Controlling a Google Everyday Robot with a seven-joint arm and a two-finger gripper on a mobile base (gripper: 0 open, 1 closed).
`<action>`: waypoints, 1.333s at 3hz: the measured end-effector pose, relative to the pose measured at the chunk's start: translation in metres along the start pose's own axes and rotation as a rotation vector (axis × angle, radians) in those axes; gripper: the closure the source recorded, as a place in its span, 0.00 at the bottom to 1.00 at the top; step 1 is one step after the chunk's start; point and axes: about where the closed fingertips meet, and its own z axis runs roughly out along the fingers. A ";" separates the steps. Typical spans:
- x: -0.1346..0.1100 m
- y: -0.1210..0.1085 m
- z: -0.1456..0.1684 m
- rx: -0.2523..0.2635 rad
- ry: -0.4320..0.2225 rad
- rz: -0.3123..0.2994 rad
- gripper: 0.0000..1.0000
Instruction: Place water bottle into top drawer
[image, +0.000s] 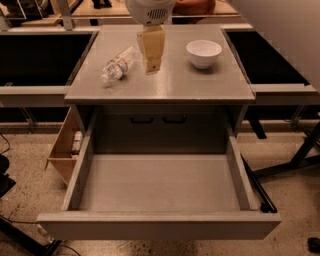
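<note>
The water bottle (118, 65) lies on its side on the left part of the grey table top (160, 85), cap toward the front left. My gripper (151, 50) hangs over the table middle, just right of the bottle and apart from it, fingers pointing down. The top drawer (157, 187) is pulled fully out below the table and holds nothing.
A white bowl (203, 52) stands on the right part of the table top. A wooden box (65, 150) sits on the floor left of the drawer. Dark benches flank the table. Black stand legs (295, 157) cross the floor at right.
</note>
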 end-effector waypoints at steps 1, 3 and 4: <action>-0.002 -0.001 0.006 0.004 0.005 -0.022 0.00; 0.011 -0.069 0.079 0.012 0.100 -0.281 0.00; 0.021 -0.106 0.126 -0.018 0.165 -0.463 0.00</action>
